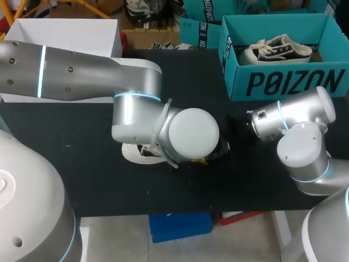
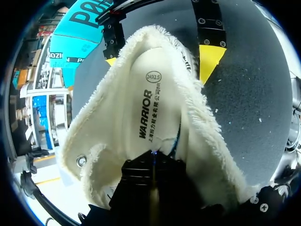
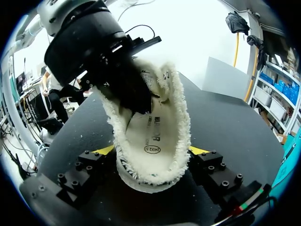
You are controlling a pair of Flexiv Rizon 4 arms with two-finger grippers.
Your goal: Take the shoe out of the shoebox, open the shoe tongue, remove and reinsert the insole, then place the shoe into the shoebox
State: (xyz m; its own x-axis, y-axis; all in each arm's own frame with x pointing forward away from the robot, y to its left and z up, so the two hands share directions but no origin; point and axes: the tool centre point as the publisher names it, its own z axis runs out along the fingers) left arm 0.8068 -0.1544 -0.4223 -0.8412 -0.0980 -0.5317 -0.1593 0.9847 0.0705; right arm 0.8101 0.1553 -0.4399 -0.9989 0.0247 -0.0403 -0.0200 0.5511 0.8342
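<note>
A white shoe (image 1: 136,154) with a fleece lining lies on the black table, mostly hidden under my left wrist in the head view. My left gripper (image 2: 153,160) reaches down into the shoe (image 2: 113,141) and is shut on the printed insole (image 2: 150,103) at one end, where an edge lifts. My right gripper (image 3: 151,149) straddles the other end of the shoe (image 3: 155,174). One yellow fingertip (image 3: 104,150) presses the shoe from one side and the second from the opposite side. The teal shoebox (image 1: 283,82) stands at the back right.
A second, dark shoe (image 1: 275,50) lies inside the shoebox. A white box (image 1: 65,35) stands at the back left. The table's front edge runs well below the shoe.
</note>
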